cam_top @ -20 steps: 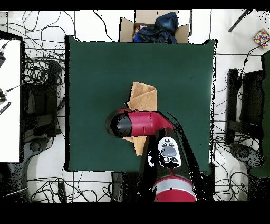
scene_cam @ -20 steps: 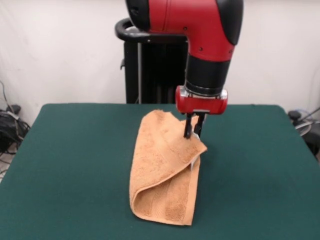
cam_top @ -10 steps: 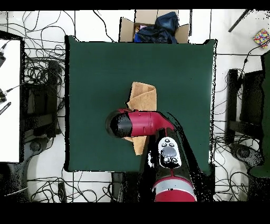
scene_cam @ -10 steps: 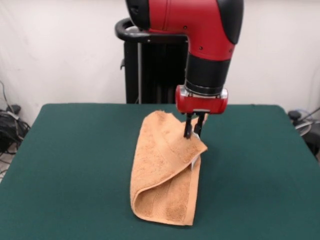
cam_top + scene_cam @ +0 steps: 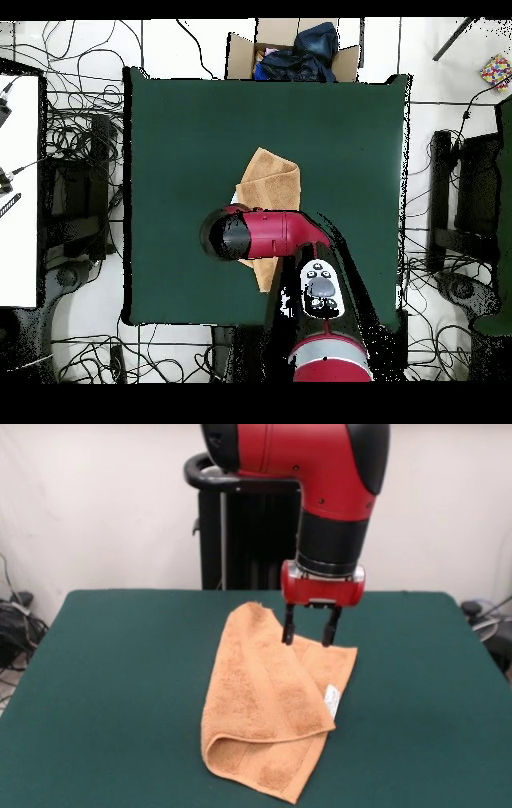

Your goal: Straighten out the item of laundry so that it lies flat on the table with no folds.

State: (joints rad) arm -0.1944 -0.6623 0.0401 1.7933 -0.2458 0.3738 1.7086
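The item of laundry (image 5: 268, 704) is an orange-tan towel lying on the green table (image 5: 120, 688), folded over itself, with a rounded fold at its near left end. A small white tag (image 5: 331, 702) shows on its right edge. My gripper (image 5: 309, 636) hangs just above the towel's far right part, open, with nothing between its fingers. In the overhead view the red arm covers the gripper and the middle of the towel (image 5: 268, 178); only the towel's ends show on the table (image 5: 180, 130).
A black pedestal stand (image 5: 232, 536) rises behind the table. Cables lie on the floor at the left (image 5: 16, 624). In the overhead view a cardboard box with dark cloth (image 5: 295, 50) sits beyond the table's top edge.
The gripper has opened and let go of the towel's edge. The released flap has dropped and spread to the right, so the towel lies lower and wider, with the tag showing.
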